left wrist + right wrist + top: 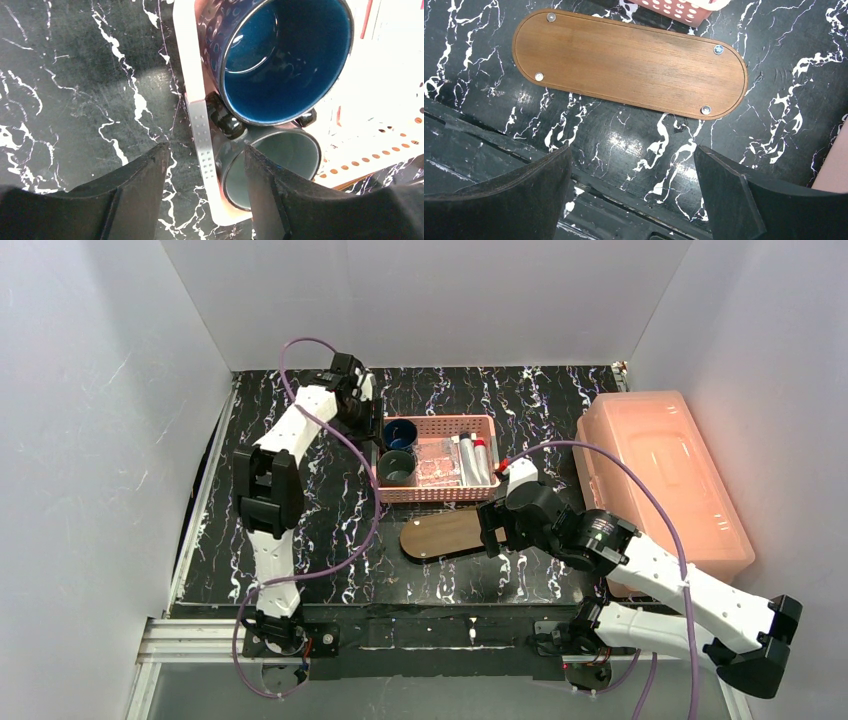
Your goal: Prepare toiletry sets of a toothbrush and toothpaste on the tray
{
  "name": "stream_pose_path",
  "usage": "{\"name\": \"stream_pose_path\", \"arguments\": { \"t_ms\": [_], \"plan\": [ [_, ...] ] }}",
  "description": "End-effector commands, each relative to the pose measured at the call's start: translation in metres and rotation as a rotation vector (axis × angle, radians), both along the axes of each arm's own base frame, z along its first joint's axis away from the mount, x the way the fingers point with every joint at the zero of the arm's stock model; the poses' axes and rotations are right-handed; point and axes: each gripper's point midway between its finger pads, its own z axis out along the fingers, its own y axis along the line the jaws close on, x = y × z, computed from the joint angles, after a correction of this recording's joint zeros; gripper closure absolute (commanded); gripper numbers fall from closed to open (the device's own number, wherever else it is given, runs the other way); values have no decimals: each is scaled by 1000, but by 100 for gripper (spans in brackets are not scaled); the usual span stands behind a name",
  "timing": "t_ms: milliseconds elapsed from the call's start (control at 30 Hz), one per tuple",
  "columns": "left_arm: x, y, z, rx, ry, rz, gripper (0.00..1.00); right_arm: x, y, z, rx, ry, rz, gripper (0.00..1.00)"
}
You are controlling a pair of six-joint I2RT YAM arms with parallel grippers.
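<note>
Left arm: base link upright, elbow folded, forearm slanting away to the far left, wrist tipped down over the left end of the basket (435, 420). Left gripper (205, 150) partly parted, gripping nothing. One black finger outside the basket's wall above the table (320, 530), the other inside above the grey mug (280, 155), with the rim between them.

Right arm: low and stretched from the right edge, elbow out by the box (665, 475), wrist turned inward toward the middle. Right gripper (631, 150) spread wide, holding nothing, above the table just on the near side of the tray (629, 62).

Table: black marble-look top with white veins, faintly glossy.
Box: large, translucent pink plastic, lidded, rounded corners, at the right edge.
Basket: pink plastic, rectangular, perforated walls, at the middle far side.
Blue mug (285, 55): glossy, patterned outside, deep blue inside, in the basket's left end, touching the grey mug.
Tubes (475, 460): pale, lying side by side in the basket's right part.

Tray: flat, elongated oval of dark brown wood with rounded ends, fine lengthwise grain and a thin groove inside the edge. Four small pale studs, two near each end. Flat on the table, just in front of the basket, partly beneath the right wrist in the top view.
</note>
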Motion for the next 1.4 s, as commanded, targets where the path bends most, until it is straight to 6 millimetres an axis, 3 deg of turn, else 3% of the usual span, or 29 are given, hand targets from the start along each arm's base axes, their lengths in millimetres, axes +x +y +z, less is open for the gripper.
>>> {"name": "stream_pose_path", "arguments": {
  "t_ms": [0, 267, 400, 667, 1033, 1233, 1367],
  "plan": [
    [-6, 8, 54, 18, -118, 3, 44, 7, 1, 13, 13, -30, -29, 0],
    [-27, 11, 88, 12, -199, 22, 43, 24, -12, 10, -82, -58, -149, 0],
    [-48, 6, 107, -13, -249, 14, 40, 31, -17, 4, -135, -68, -190, 0],
    [-97, 5, 122, -81, -305, 11, 29, 43, -22, -11, -182, -53, -225, 0],
    [-164, -3, 119, -252, -315, -54, 13, 66, -47, -47, -122, 60, -274, 0],
    [-182, -5, 113, -301, -329, -86, 2, 75, -49, -61, -84, 107, -258, 0],
    [-189, -6, 109, -322, -345, -105, 2, 80, -43, -66, -48, 124, -228, 0]
  ]
}}
